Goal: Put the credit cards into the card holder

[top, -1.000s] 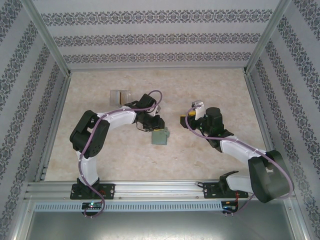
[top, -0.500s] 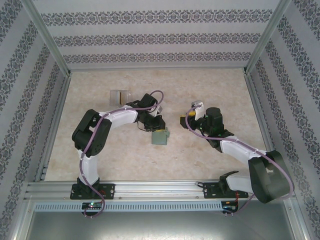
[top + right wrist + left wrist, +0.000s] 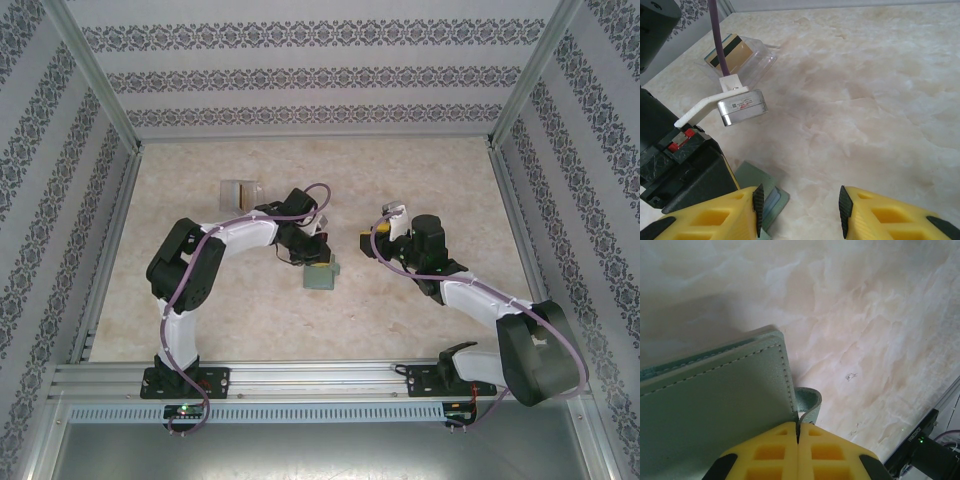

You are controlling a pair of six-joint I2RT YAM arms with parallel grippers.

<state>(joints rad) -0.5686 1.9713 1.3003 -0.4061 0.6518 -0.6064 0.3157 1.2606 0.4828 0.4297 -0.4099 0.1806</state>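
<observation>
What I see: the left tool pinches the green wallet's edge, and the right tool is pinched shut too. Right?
Not quite. The left tool does pinch the green wallet at its edge, but the right tool stands open with nothing in it, as the right wrist view shows.

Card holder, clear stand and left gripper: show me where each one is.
card holder (image 3: pixel 715 405), left wrist view, the stitched green cover.
clear stand (image 3: pixel 759 64), right wrist view, its transparent front wall.
left gripper (image 3: pixel 798 429), left wrist view, the seam between its shut yellow fingertips, at the holder's tab.
</observation>
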